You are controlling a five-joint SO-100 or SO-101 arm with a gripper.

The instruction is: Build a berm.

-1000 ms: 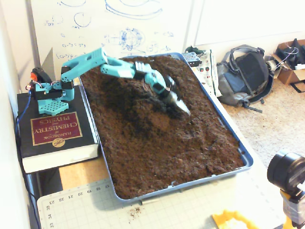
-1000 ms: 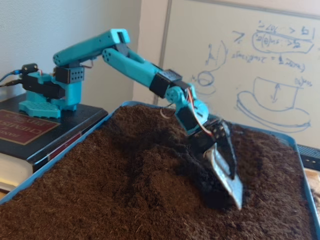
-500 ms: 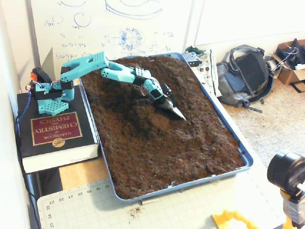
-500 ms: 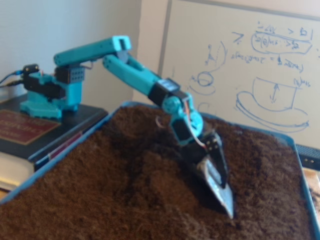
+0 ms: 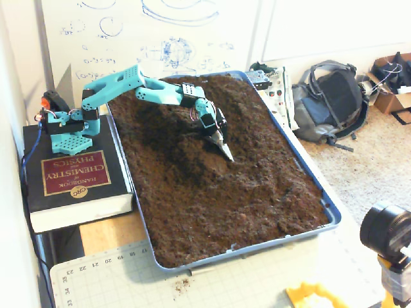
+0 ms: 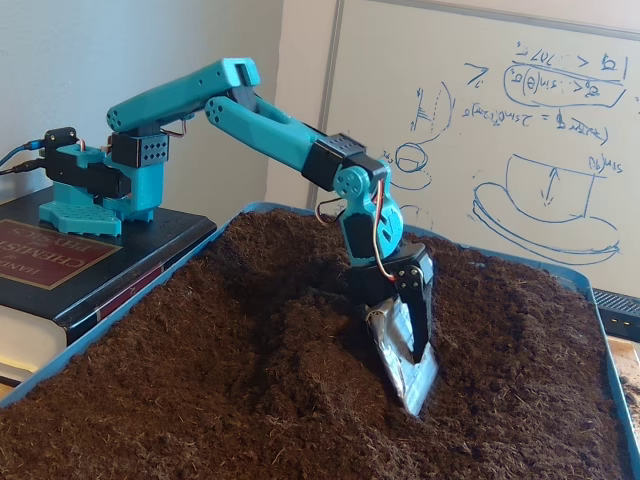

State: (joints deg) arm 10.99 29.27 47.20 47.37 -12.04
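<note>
Fixed views show the jaws' (image 6: 415, 385) tip sunk in the berm (image 5: 192, 151); opening unclear.

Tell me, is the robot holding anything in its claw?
Nothing separate seems held. The gripper ends in a silvery scoop blade, its tip in the soil. Whether soil sits on it cannot be told.

My claw (image 5: 225, 149) (image 6: 412, 385) has its tip down in soil mid-tray, w/ the raised berm (image 5: 192, 157) (image 6: 300, 350) just left of it in the high fixed view, blocking a low sweep that way. Right of me the soil lies flatter, open up to the blue tray rim (image 5: 307, 168). Near end of tray also open. Far left, the book (image 5: 70, 183) under my base stands in the way.
</note>
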